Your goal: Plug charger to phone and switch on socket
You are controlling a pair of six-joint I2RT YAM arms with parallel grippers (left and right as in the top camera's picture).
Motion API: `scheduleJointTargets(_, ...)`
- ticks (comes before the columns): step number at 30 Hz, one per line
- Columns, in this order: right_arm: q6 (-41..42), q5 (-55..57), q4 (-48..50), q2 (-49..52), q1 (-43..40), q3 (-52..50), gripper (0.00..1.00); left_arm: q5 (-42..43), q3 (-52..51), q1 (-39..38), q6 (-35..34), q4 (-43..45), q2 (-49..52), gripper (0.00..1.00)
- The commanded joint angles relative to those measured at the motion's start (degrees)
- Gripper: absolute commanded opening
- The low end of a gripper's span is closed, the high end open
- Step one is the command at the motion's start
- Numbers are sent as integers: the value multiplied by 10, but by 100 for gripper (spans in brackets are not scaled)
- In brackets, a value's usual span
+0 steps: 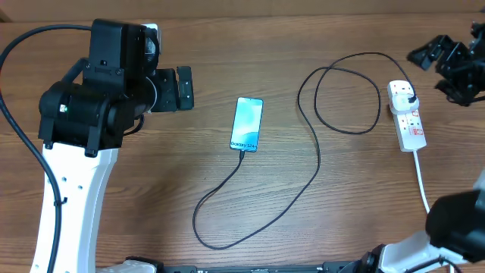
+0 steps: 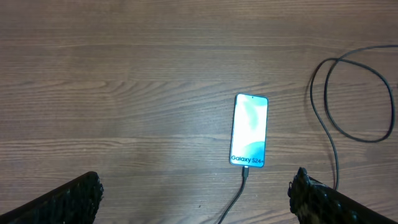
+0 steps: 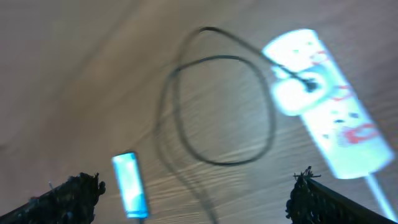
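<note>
The phone lies mid-table with its cyan screen lit, and also shows in the left wrist view and, blurred, in the right wrist view. The black charger cable has its tip in the phone's near end. It loops across the table to a white plug seated in the socket, a white strip with red switches. My left gripper is open and empty, left of the phone. My right gripper is open and empty, raised beside the socket's far end.
The socket's white cord runs toward the front right edge. The cable forms a loop between phone and socket and a long bend near the front edge. The table is bare wood.
</note>
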Motion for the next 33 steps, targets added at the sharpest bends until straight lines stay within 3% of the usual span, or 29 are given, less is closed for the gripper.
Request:
scheduleJointTargets(1,-32,53,4,28,-12,14,100,-7,2,-4,15,0,4,99)
scheduleJointTargets(7,-61,119,27,70,-14,14,100,-7,2,-4,15,1,4,99)
scheduleJointTargets(21,-78,132,52,166,-14,11,100,-7,2,-4,15,0,4,99)
scheduleJointTargets(33,-78,104,145,174,-13,-93,99,-7,2,-4,15,0,4,99)
